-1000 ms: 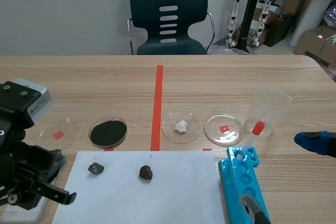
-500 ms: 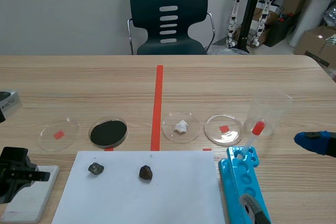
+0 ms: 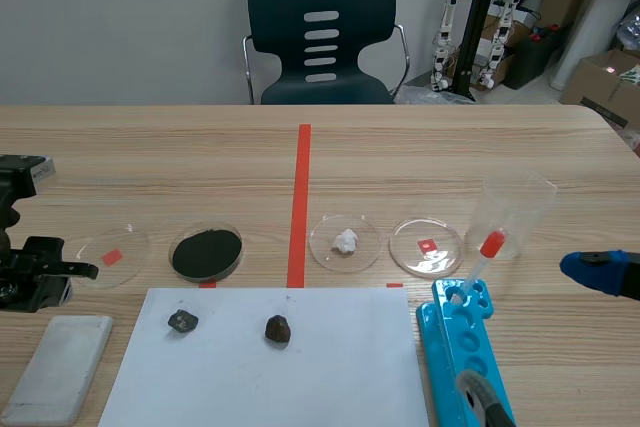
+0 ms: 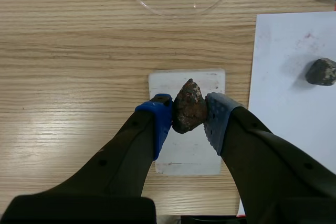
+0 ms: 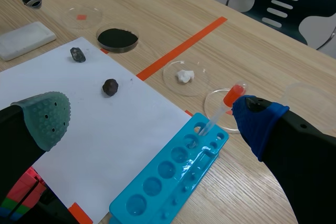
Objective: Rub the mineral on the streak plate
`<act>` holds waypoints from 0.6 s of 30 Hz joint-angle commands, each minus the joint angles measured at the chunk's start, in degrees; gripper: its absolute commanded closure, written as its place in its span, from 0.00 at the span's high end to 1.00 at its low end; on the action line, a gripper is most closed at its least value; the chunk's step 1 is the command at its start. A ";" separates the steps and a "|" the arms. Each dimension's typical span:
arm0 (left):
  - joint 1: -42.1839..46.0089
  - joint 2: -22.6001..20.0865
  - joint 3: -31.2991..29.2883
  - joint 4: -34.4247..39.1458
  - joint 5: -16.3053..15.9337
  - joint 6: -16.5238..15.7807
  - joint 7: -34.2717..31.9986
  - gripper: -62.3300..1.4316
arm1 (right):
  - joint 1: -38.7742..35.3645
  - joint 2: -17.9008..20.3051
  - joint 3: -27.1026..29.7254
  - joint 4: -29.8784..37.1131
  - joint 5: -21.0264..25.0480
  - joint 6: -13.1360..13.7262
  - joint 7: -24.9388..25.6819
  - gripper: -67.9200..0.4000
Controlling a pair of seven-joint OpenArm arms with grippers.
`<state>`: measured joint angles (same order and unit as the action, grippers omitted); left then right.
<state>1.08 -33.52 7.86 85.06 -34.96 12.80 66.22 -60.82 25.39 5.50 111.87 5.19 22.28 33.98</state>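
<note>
My left gripper [image 4: 188, 115] is shut on a rough brown mineral [image 4: 189, 107], which hangs over the far end of the white streak plate [image 4: 186, 150]. In the scene view the left gripper [image 3: 40, 272] stands at the table's left, just behind the streak plate [image 3: 58, 367]. The mineral looks lifted off the plate. My right gripper [image 5: 152, 116] is open and holds nothing, hovering by the blue well tray. Only its blue pad [image 3: 600, 272] shows at the scene's right edge.
On the paper sheet [image 3: 300, 367] lie a grey stone [image 3: 182, 322] and a brown stone [image 3: 278, 328]. Several petri dishes [image 3: 206, 252] stand in a row behind it. A blue well tray [image 3: 465, 357], a red-capped dropper [image 3: 480, 257] and a clear beaker [image 3: 512, 212] stand at the right.
The left arm has drawn back from the front left and shifted toward the far left, uncovering the streak plate. The right arm has not moved.
</note>
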 commanded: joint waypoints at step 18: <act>-3.39 1.40 4.61 -8.57 -0.44 -2.32 -1.20 0.16 | 0.02 0.00 0.04 0.68 0.59 0.02 0.83 0.96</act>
<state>-1.28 -32.67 12.27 76.12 -35.40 10.81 65.39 -60.82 25.39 5.50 111.87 5.17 22.28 33.98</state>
